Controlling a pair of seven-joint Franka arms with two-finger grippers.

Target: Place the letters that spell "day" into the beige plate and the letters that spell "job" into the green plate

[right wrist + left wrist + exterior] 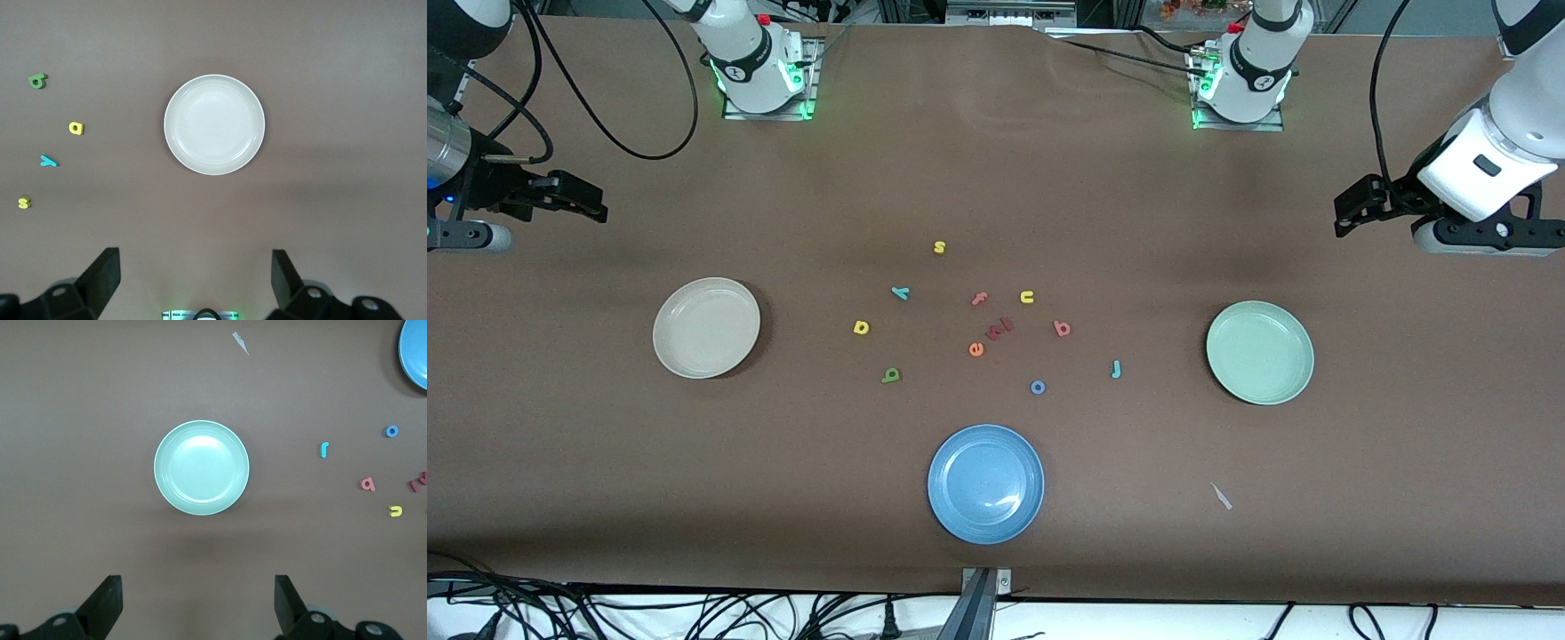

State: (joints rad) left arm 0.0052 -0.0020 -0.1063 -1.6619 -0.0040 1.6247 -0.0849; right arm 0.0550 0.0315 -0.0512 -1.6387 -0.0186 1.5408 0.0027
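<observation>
Stock, nothing sorted: beige plate (706, 327) and green plate (1260, 352) bare. Yellow a (861, 328), green d (891, 375), teal y (900, 292) at the beige plate's 3 o'clock in front view; j (1115, 369), o (1038, 387), b (1062, 328) toward the green plate. My left end effector (1352, 216) and right end effector (580, 202) hang wide, empty. Advice: descend square, pinch one letter's edges

- I see a blue plate (985, 483) near the table's (996, 178) front-camera edge.
- A yellow s (939, 247), yellow u (1027, 297), pink f (980, 299) and orange e (976, 349) lie mid-table.
- A small pale scrap (1221, 496) lies toward the left arm's end.
</observation>
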